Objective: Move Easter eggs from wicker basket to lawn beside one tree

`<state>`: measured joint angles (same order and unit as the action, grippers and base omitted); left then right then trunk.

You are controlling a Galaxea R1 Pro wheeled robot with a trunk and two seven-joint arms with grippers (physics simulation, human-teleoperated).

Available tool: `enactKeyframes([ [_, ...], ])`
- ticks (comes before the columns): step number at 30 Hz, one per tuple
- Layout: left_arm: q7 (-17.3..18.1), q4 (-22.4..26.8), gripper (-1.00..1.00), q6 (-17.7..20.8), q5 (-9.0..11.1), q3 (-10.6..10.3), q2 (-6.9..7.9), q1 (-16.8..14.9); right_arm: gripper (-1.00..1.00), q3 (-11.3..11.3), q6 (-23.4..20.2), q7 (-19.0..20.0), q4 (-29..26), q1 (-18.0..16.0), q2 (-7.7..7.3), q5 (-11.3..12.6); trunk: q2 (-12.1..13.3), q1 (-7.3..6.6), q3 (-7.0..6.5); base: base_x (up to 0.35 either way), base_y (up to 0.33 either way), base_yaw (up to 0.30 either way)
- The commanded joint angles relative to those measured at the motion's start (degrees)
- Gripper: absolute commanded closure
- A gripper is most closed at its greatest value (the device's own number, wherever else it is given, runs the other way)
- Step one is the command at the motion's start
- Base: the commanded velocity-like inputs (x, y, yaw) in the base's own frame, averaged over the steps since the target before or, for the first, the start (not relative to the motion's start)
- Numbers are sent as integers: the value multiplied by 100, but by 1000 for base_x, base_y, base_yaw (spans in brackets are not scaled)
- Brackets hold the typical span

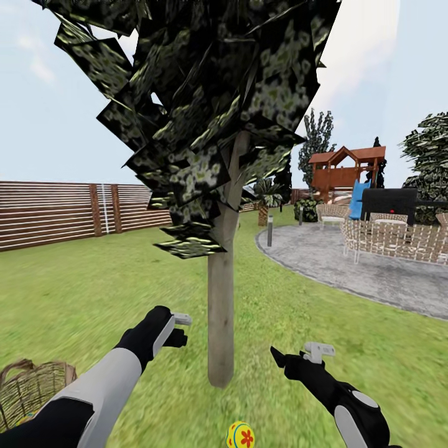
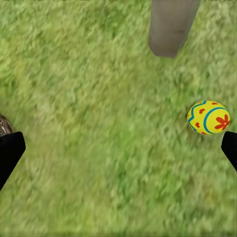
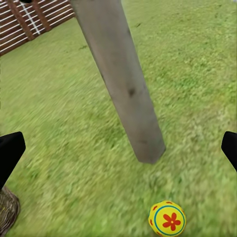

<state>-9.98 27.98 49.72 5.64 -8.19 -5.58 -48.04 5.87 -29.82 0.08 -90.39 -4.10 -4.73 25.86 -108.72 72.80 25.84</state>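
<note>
Below right gripper (image 1: pixel 281 356): egg (image 1: pixel 241 435) on lawn (image 1: pixel 93 280).

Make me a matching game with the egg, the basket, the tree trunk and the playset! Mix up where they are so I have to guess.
Things:
1. Easter egg
2. wicker basket
3. tree trunk
4. playset

Places:
A. far off, past the grey patio
B. standing upright between the two grippers
C. on the lawn near the foot of the trunk
D. at the head view's lower left corner, beside the left arm

Pairs: 1-C, 2-D, 3-B, 4-A
</note>
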Motion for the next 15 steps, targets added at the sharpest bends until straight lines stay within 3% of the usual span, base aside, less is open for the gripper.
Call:
enactKeyframes([
  [1, -48, 6, -100, 21, 60, -32, 4, -3, -100, 4, -24, -3, -5, -4, -3, 10, 38, -23, -11, 0, 0, 0],
  [7, -48, 6, -100, 20, 60, -33, 4, -3, -100, 9, -24, -24, -5, -4, 5, 14, 278, -155, -118, 0, 0, 42],
  [15, -48, 6, -100, 20, 60, -33, 4, -3, -100, 1, -24, -9, -5, -7, 4, 21, 599, -331, -261, 0, 0, 165],
])
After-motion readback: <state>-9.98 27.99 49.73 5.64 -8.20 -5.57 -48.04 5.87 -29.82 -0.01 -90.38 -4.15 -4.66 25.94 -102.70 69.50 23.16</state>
